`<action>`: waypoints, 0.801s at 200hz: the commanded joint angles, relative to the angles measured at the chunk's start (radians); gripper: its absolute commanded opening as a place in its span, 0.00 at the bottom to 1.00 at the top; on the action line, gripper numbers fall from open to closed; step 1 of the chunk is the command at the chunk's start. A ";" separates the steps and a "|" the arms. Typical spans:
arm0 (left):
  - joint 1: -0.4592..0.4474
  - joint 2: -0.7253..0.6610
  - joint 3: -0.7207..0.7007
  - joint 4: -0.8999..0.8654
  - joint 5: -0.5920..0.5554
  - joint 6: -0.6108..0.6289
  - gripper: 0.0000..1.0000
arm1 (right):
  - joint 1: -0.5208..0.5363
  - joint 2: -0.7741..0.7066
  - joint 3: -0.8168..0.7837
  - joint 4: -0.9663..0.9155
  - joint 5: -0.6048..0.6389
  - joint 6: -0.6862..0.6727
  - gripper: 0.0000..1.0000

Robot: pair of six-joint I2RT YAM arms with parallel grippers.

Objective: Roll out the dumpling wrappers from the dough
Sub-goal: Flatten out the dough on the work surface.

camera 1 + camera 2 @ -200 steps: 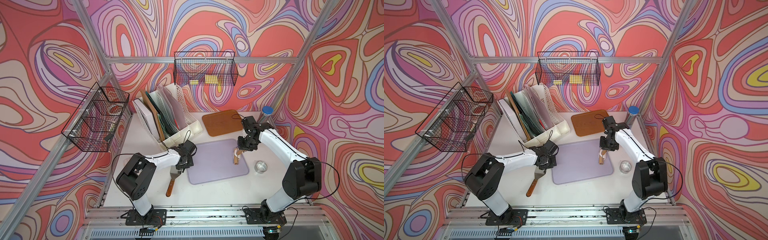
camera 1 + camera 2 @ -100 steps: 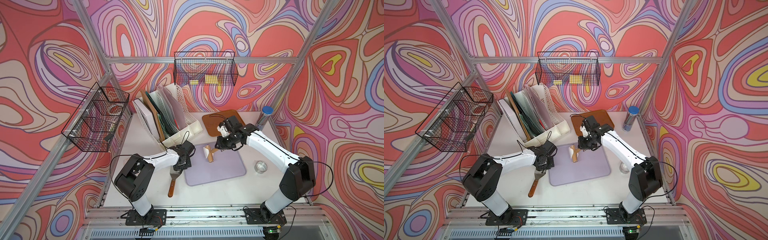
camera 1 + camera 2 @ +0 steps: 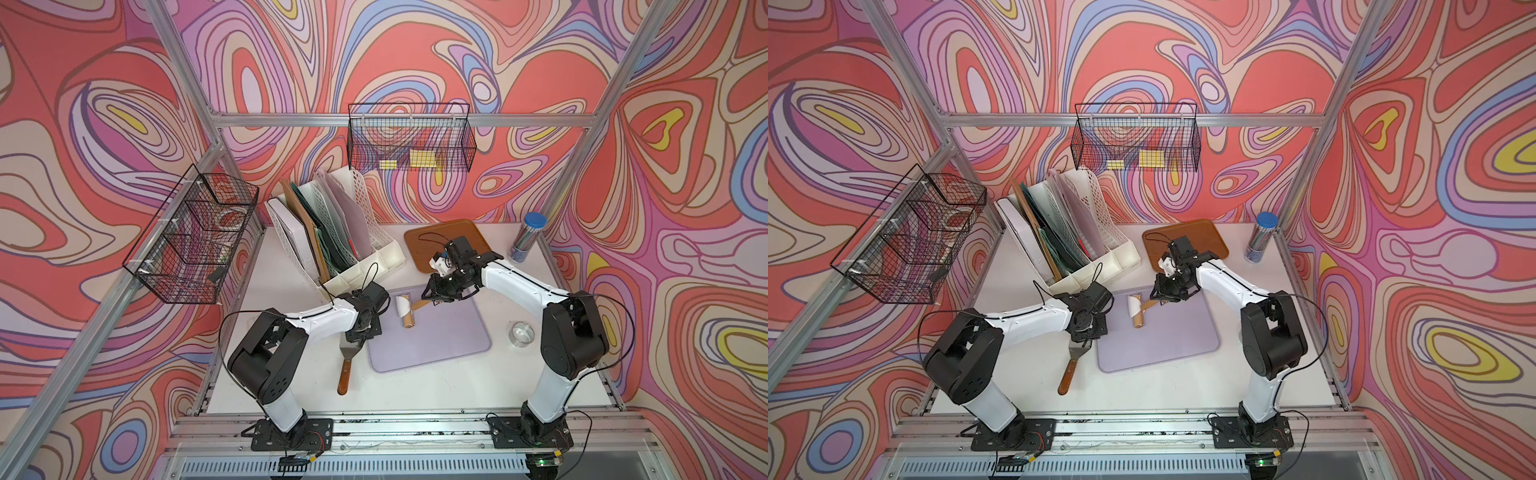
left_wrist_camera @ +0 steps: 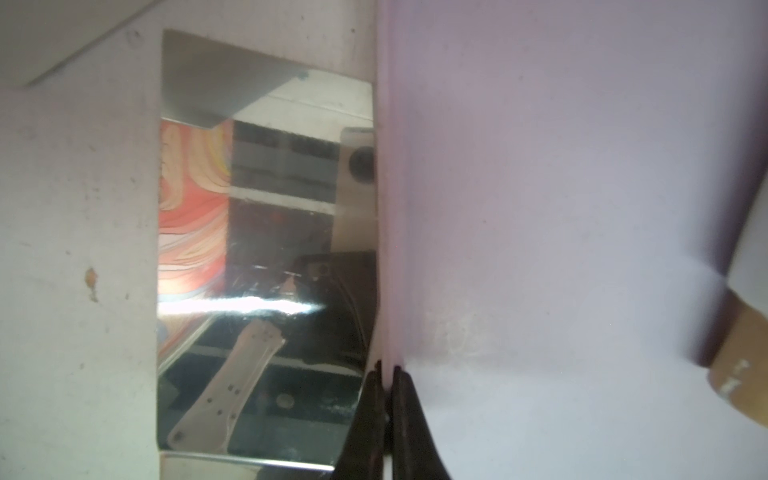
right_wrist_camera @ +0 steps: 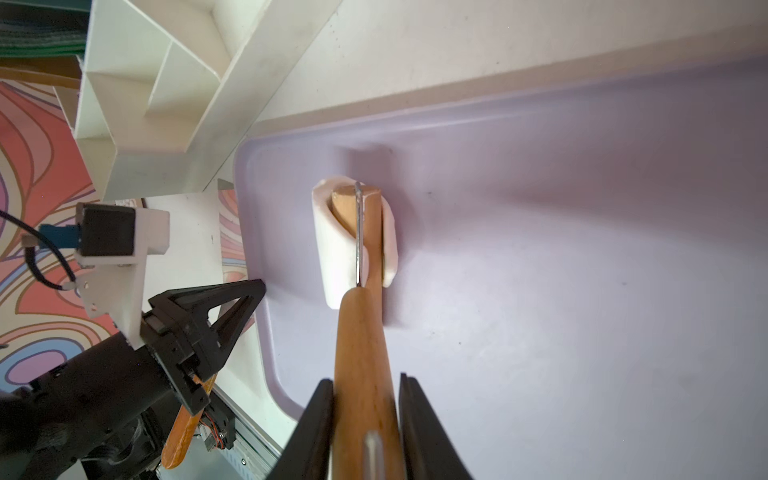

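Note:
My right gripper (image 5: 365, 382) is shut on the wooden handle of a small roller (image 3: 406, 318) (image 3: 1137, 318) (image 5: 361, 332). The roller's drum rests on the far left corner of the purple mat (image 3: 436, 336) (image 3: 1163, 336) (image 5: 540, 291). White dough (image 3: 401, 306) (image 3: 1133, 306) (image 5: 336, 245) is curled round the drum; I cannot tell whether it is a round dumpling wrapper. My left gripper (image 4: 386, 368) (image 3: 365, 332) is shut on the mat's left edge (image 4: 384, 208), its fingers (image 5: 232, 307) well left of the drum.
A metal spatula (image 3: 345, 365) (image 4: 266, 249) with a wooden handle lies along the mat's left side. A metal ring cutter (image 3: 522, 333) stands right of the mat. At the back are a brown tray (image 3: 449, 239), a white file rack (image 3: 345, 241) and a blue-lidded tube (image 3: 525, 239).
My right arm has swept the roller from the mat's right side to its far left corner. The left gripper has kept its hold on the mat's edge.

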 commanded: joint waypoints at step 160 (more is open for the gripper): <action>-0.003 -0.060 -0.034 -0.036 -0.025 0.008 0.00 | 0.005 0.076 -0.002 -0.042 -0.008 0.007 0.00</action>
